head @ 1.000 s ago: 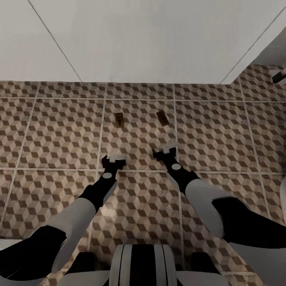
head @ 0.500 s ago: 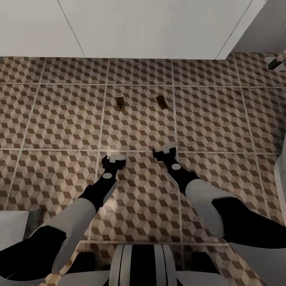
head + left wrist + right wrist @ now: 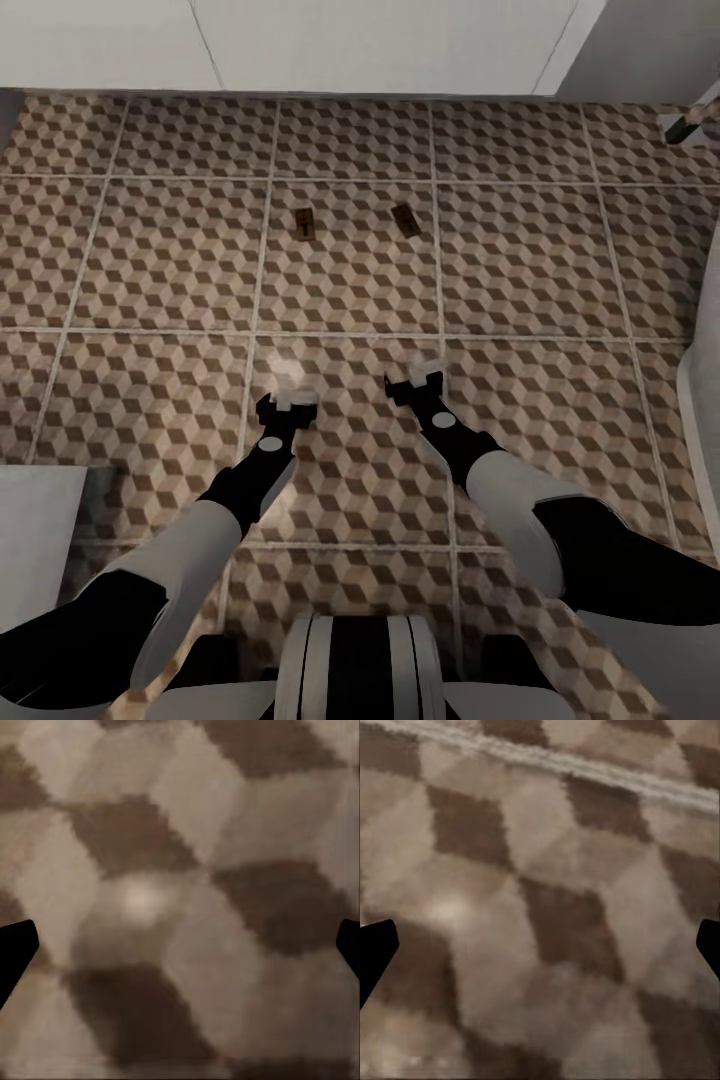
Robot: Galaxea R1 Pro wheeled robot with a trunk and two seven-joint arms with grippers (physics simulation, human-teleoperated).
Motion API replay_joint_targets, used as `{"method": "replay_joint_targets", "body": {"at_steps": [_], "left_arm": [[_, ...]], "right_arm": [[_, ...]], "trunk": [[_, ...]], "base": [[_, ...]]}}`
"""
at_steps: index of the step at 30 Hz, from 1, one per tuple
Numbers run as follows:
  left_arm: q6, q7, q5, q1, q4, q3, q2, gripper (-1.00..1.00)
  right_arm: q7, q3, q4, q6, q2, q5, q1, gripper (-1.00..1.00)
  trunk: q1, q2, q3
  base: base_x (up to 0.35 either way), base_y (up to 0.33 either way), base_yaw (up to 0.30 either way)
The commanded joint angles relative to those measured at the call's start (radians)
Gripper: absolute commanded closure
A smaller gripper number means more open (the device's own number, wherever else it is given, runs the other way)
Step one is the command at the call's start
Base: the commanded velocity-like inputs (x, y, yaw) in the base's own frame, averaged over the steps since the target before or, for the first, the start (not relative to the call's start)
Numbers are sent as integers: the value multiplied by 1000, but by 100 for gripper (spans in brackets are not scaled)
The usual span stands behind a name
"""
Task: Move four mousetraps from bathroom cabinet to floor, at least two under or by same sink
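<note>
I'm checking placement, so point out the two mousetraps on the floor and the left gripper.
Left mousetrap [image 3: 305,223], head view, middle of its wooden base.
Right mousetrap [image 3: 406,220], head view, middle of its wooden base.
Left gripper [image 3: 287,400], head view, between its fingertips.

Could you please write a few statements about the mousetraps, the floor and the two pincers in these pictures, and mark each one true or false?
1. Two mousetraps lie on the bathroom floor: the left mousetrap and the right mousetrap. True.
2. The two mousetraps are stacked on each other. False: they lie apart, side by side, within the same tile.
3. The left pincer holds a mousetrap. False: the left wrist view shows nothing but tile between its fingertips.
4. The right pincer is open and empty. True: its dark fingertips sit at opposite edges of the right wrist view, with bare tile between.
5. Both mousetraps lie beyond the pincers, nearer the white surface at the top of the head view. True.
</note>
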Motion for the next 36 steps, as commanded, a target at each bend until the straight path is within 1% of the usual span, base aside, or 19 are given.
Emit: {"method": "replay_joint_targets", "body": {"at_steps": [1,11,27,36], "left_arm": [[-3,8,3,-1,1,-7,1,-100],[-2,8,3,0,-1,-7,1,-100],[-1,8,5,6,-1,-7,0,-100],[-1,8,5,8,1,-7,0,-100]], "right_arm": [[-10,7,1,-1,0,6,-1,-100],[-10,7,2,-1,0,6,-1,-100],[-9,7,2,-2,0,6,-1,-100],[-9,7,5,-5,0,6,-1,-100]], "trunk": [[-1,0,0],[-1,0,0],[-1,0,0],[-5,2,34]], "base": [[-339,0,0],[-303,0,0],[-34,0,0],[-1,0,0]]}}
